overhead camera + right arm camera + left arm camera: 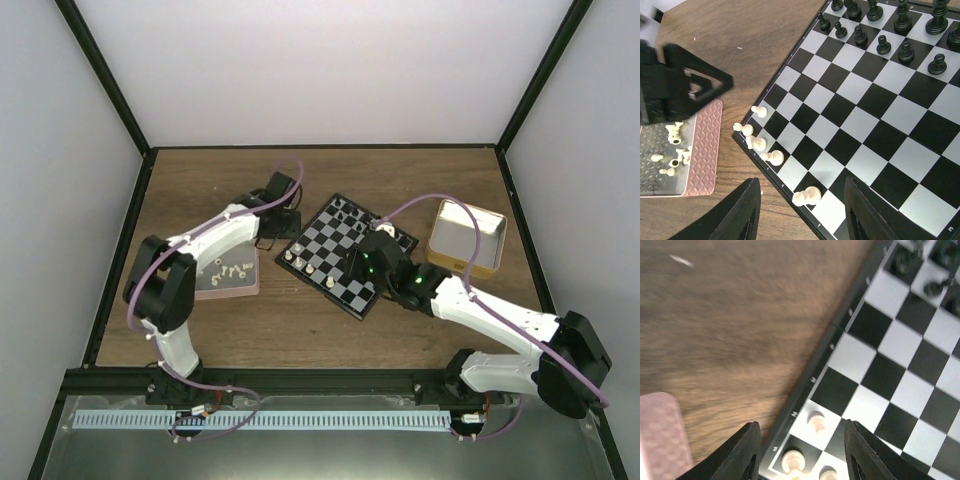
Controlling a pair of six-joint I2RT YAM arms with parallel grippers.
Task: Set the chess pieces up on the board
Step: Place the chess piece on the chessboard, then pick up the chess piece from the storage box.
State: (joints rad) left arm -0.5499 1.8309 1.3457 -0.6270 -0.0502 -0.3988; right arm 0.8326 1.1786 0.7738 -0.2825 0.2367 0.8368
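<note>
We're mid white row. Left gripper (801,442) spread above a white piece (816,422) standing on the board (900,365); right gripper (802,200) spread, empty. Next we need another from the tray (252,286), at the board's 9 o'clock.

This has the look of a robotics lab test cell, not a home. The left arm (215,238) and the right arm (500,320), 2 white machines trailing purple cables (287,167), are bolted to a black rail (330,379) at the near edge of a brown wooden table (400,175). Plain white panels (320,70) in black frame posts (105,75) close off the other 3 sides.
</note>
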